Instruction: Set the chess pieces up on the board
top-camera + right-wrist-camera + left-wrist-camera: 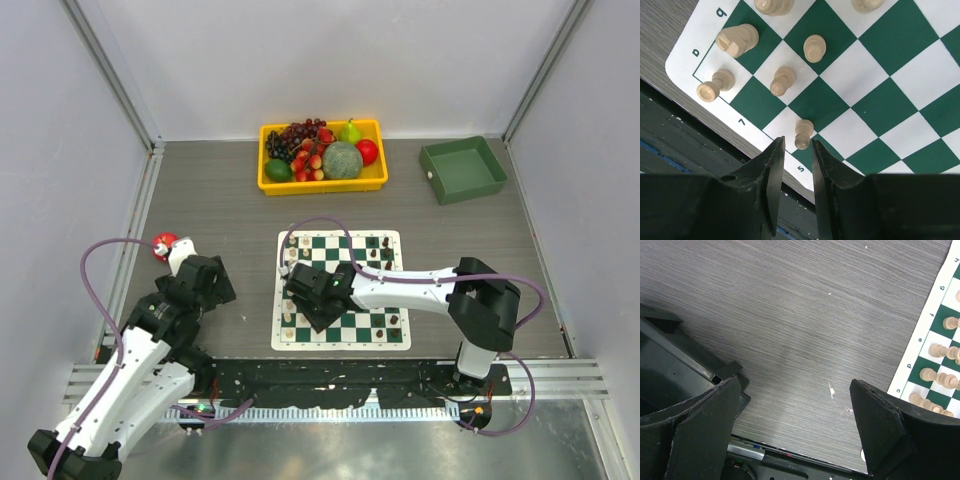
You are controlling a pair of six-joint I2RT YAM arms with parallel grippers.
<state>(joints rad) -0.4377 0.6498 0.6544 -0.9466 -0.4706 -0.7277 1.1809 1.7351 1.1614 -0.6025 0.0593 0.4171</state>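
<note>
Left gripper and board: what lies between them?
Only bare table lies between the left gripper and the board; the top and left wrist views show it.

Green-and-white checked board mat point(365, 327) lies on the grey wood-grain table point(220, 200), centred just ahead of my two bases. Behind it, at the far edge, is the yellow plastic tray point(320, 187) with fruit point(342, 160) in it. Right of the tray sits the green square bin point(470, 190). Small red round object point(164, 243) is on the table left of the board, well apart from it.

My left gripper point(795, 382) is over bare table, left of the board. My right gripper point(797, 142) is over the board's near-left part, with one cream pawn point(803, 132) standing just at its tips.

Cream chess pieces point(782, 80) stand along the board's left side, dark brown pieces point(386, 246) on its right side
</note>
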